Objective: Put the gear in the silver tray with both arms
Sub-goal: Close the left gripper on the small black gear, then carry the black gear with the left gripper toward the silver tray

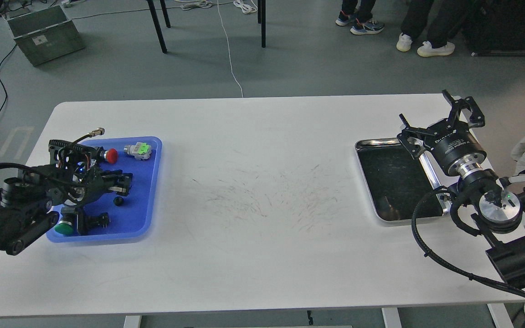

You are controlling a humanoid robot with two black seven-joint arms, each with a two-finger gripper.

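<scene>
Over the blue plastic tray at the white desk's left end, the left hand, grip unreadable, hovered among small parts, while the shiny silver metal tray lay far right, beside the splayed, empty right hand.

A lab: grey floor, trailing cables, white worktable, bystanders' legs.

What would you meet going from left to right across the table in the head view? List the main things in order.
Left end effector over the blue tray → bare, scuffed middle of the white table → silver tray, its floor bare → right end effector, open above the tray's right rim.
</scene>
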